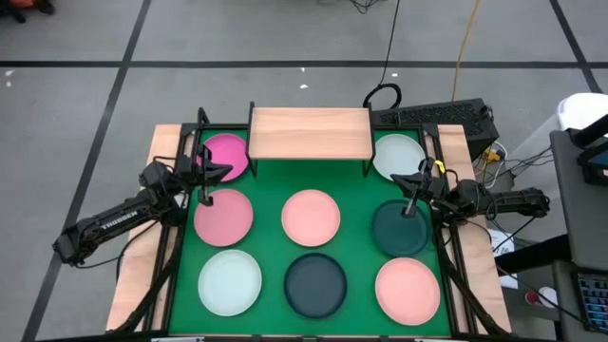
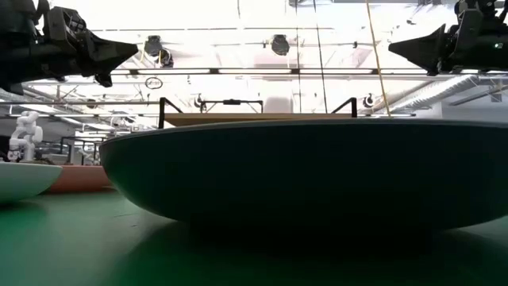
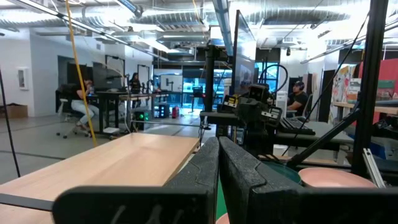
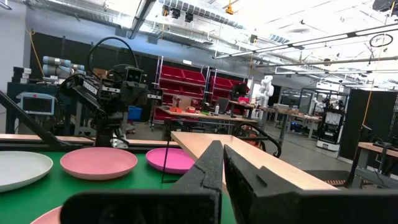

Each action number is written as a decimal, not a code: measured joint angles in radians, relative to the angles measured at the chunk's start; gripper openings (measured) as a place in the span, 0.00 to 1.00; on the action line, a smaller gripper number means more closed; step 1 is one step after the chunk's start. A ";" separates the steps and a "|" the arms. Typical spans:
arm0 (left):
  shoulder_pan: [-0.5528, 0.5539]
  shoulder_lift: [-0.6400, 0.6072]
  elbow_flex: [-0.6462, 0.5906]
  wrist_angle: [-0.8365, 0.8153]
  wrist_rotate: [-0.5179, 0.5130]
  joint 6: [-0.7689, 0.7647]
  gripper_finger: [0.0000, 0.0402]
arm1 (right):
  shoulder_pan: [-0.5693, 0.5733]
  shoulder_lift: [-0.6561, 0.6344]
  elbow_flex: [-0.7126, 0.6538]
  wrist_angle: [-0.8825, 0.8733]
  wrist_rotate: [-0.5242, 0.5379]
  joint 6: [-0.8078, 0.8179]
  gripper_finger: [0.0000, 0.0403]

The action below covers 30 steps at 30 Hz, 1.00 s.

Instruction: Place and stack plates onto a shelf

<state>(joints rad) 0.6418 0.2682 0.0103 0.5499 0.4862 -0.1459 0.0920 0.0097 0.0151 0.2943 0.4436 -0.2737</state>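
Eight plates lie flat on the green mat (image 1: pixel 351 185): magenta (image 1: pixel 226 154), pale mint (image 1: pixel 397 155), dusty pink (image 1: pixel 224 216), salmon (image 1: pixel 311 217), dark teal-grey (image 1: pixel 401 228), white (image 1: pixel 230 281), a second dark teal-grey (image 1: pixel 316 284) and a second salmon (image 1: pixel 408 290). The light-wood shelf (image 1: pixel 309 133) stands bare at the mat's far edge, between the magenta and mint plates. My left gripper (image 1: pixel 226 172) hovers shut above the gap between the magenta and dusty pink plates. My right gripper (image 1: pixel 405 180) hovers shut between the mint plate and the dark one. Both point toward the table's middle.
A black frame (image 1: pixel 180 142) runs along both sides of the mat, close to each arm. A large black case and cables lie behind the shelf on the right. In the low view the near dark plate (image 2: pixel 302 175) fills the picture. People sit at desks in the room beyond.
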 joint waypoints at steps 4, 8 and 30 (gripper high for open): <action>0.000 0.000 0.000 0.000 0.000 0.000 0.05 | 0.000 0.000 0.000 0.059 0.000 -0.018 0.00; 0.000 0.000 0.000 0.000 0.000 0.000 0.05 | 0.000 0.000 0.000 0.171 -0.002 -0.021 0.00; 0.000 0.000 0.000 0.000 0.000 0.000 0.05 | 0.000 0.318 0.268 -0.322 -0.010 0.225 0.01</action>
<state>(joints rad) 0.6418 0.2684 0.0101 0.5495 0.4862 -0.1461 0.0920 0.3281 0.2834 -0.0272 0.4340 -0.0484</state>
